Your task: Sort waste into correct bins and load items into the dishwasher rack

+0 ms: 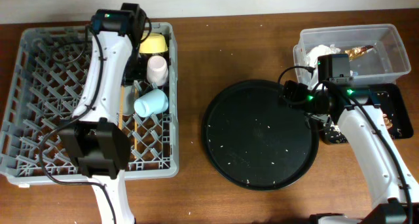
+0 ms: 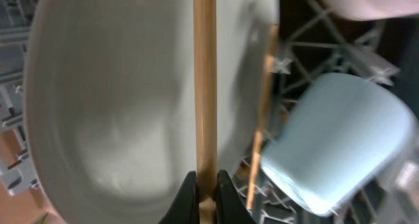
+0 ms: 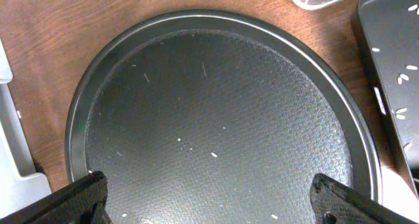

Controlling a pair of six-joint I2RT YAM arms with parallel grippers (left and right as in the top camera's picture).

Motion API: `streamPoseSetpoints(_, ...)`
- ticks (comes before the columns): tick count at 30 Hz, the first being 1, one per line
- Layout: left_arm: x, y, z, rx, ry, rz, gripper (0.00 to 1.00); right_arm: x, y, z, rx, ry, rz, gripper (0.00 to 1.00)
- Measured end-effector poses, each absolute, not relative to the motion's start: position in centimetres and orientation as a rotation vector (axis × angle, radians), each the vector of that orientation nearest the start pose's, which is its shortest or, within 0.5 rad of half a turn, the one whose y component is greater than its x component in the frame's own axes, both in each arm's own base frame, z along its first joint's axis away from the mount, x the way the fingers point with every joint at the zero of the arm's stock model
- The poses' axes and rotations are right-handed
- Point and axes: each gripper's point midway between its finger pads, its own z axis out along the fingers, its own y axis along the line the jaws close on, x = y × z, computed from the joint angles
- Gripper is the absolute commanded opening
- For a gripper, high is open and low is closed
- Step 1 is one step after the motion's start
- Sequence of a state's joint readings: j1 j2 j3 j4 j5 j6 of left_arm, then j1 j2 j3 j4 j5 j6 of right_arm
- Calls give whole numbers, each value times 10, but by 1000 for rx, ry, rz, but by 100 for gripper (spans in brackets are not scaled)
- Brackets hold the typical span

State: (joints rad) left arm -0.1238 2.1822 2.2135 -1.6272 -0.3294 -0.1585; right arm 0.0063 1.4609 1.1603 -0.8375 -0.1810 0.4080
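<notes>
The grey dishwasher rack [image 1: 39,119] holds a yellow bowl [image 1: 153,43], a pink cup [image 1: 157,69] and a light blue cup [image 1: 151,103]. My left gripper [image 2: 206,191] is shut on a wooden chopstick [image 2: 205,86], held over the pale grey plate [image 2: 111,106] in the rack. A second chopstick [image 2: 262,119] lies between the plate and the blue cup [image 2: 334,139]. My right gripper [image 3: 209,201] is open and empty above the round black tray [image 3: 216,119]. The clear tub [image 1: 393,47] holds white napkins [image 1: 321,52] and a gold wrapper [image 1: 359,52]. The shallow black tray [image 1: 393,112] is partly hidden by my right arm.
The round black tray [image 1: 262,135] sits mid-table with small white crumbs on it. The rack's corner [image 3: 13,158] shows at the left of the right wrist view. The shallow black tray's edge [image 3: 393,67] shows at its right, with grains on it.
</notes>
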Motion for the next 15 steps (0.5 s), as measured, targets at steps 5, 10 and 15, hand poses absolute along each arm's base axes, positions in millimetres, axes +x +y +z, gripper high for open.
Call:
streamPoseSetpoints(5, 414, 20, 139, -101, 3079, 570, 56, 345, 33, 140, 490, 2685, 366, 100)
streamPoseSetpoints(10, 413, 7, 139, -85, 3102, 462, 60, 345, 36, 142, 430, 2692, 382, 99)
streamPoseSetpoints(15, 421, -79, 292, 127, 2640, 132, 99, 284, 37, 289, 175, 2535, 348, 98)
